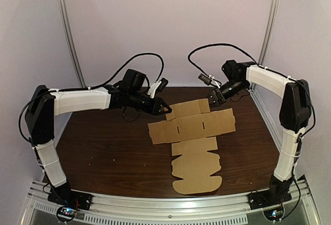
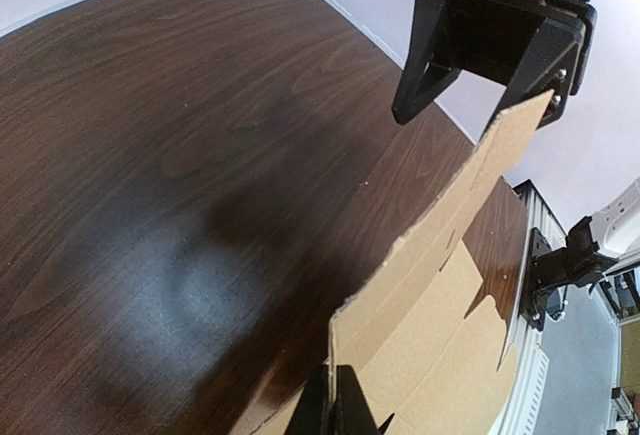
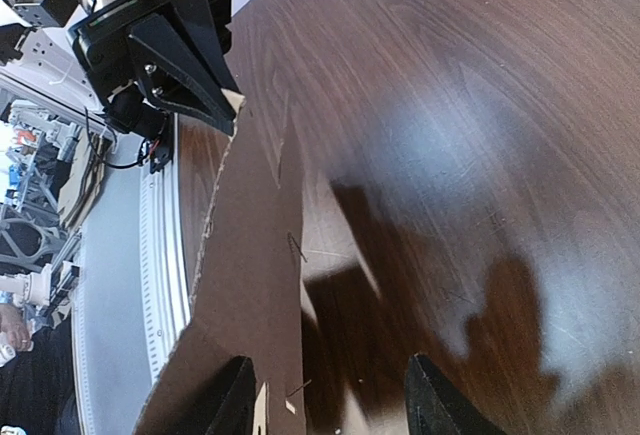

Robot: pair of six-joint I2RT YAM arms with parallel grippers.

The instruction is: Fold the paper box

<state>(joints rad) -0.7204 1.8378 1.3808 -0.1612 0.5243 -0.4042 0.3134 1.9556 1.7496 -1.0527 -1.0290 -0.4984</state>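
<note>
Single box blank (image 1: 192, 132): plain brown cardboard, unfolded, roughly cross-shaped, lying centre-right on table (image 1: 103, 147). Scalloped end panel points toward arm bases. Two short slits (image 1: 177, 130) cut in middle panel. Its far flap (image 1: 189, 108) is lifted off the wood and casts a shadow in the right wrist view. On flap's left corner, left gripper (image 1: 167, 109) has fingers pinched together on cardboard edge. At flap's right corner, right gripper (image 1: 212, 100) has fingers spread wide, one finger against cardboard. Two arms. Table is dark wood grain.
</note>
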